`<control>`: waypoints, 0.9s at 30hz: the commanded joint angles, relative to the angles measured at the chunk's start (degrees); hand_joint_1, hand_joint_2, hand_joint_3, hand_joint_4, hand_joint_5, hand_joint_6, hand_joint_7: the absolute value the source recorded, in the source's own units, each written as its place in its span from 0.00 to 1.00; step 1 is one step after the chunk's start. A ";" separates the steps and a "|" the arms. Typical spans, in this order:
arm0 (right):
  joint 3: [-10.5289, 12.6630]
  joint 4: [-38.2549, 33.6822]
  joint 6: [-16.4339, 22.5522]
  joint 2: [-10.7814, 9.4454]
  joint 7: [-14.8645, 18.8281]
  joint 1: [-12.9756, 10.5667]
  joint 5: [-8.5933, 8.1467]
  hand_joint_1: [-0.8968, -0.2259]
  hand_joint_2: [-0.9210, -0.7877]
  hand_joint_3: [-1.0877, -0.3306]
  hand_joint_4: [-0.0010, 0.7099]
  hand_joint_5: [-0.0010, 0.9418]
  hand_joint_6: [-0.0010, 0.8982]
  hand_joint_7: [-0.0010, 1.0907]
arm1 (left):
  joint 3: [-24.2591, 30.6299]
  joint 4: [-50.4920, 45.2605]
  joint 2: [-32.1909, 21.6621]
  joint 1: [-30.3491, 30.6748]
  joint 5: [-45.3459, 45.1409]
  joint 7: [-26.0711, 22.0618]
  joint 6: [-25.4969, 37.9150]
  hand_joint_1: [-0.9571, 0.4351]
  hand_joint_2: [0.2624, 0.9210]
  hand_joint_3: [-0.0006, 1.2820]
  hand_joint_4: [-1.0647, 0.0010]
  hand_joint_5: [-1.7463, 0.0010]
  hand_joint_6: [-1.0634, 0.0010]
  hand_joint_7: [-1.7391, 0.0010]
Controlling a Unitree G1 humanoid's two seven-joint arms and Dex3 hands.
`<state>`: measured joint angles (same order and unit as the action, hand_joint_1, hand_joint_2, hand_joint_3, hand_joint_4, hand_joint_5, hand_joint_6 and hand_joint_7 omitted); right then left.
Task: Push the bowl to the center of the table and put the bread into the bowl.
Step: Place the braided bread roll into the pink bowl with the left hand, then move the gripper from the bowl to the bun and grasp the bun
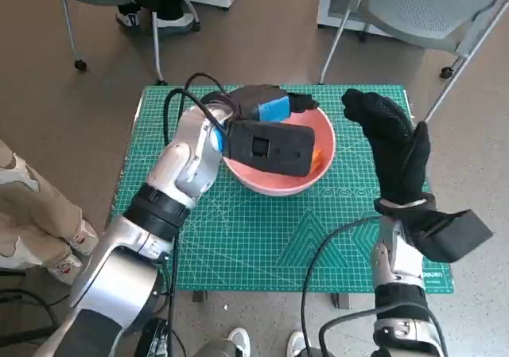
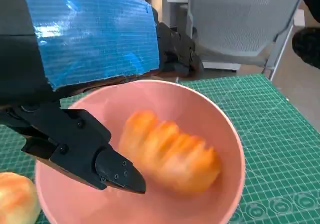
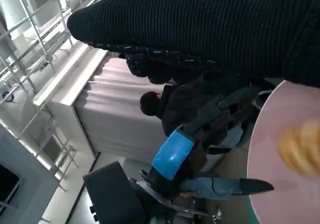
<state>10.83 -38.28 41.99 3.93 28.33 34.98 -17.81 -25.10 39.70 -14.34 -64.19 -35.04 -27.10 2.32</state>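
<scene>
The pink bowl (image 1: 274,184) stands near the middle of the green mat, toward its far side. A golden bread (image 2: 170,151) lies inside it, blurred; it also shows as the bread (image 3: 300,144) in the bowl (image 3: 272,184), and as an orange edge of the bread (image 1: 320,159) in the head view. My left hand (image 1: 274,109) hovers over the bowl's far rim with its fingers (image 2: 107,166) apart and holding nothing. Its blue tape (image 3: 172,154) shows in the right wrist view. My right hand (image 1: 394,146) is raised just right of the bowl, fingers loosely curled, holding nothing.
A second bread (image 2: 15,199) lies beside the bowl, apparently outside its rim. The green cutting mat (image 1: 262,238) covers the table. Chairs (image 1: 429,7) stand behind it, and a person's legs (image 1: 32,214) are at the left.
</scene>
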 commanded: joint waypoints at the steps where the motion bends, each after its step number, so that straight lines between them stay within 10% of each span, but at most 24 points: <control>1: -0.21 -1.00 -0.39 -0.70 -0.29 -0.77 0.06 0.41 0.00 0.36 0.31 0.00 0.08 0.43 | 1.62 -4.75 -2.82 1.64 0.73 1.48 -1.31 0.37 0.72 0.03 1.00 1.00 0.87 1.00; 14: -0.45 -2.07 -0.77 -1.40 0.35 -0.17 -0.29 0.41 0.00 0.37 0.31 0.00 0.08 0.43 | 14.23 -32.20 -16.13 15.43 7.08 -4.04 1.24 0.32 0.77 0.02 1.00 1.00 0.87 1.00; 27: -0.74 -3.67 -0.22 -1.04 0.99 0.89 0.11 0.40 0.00 0.37 0.31 0.00 0.08 0.43 | 18.01 -35.22 -24.03 24.20 8.06 -7.07 5.91 0.41 0.70 0.00 1.00 1.00 0.85 1.00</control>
<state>10.23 -40.63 41.99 3.04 28.86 35.67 -17.85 -5.80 3.54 -37.06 -40.78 -26.12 -32.43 6.38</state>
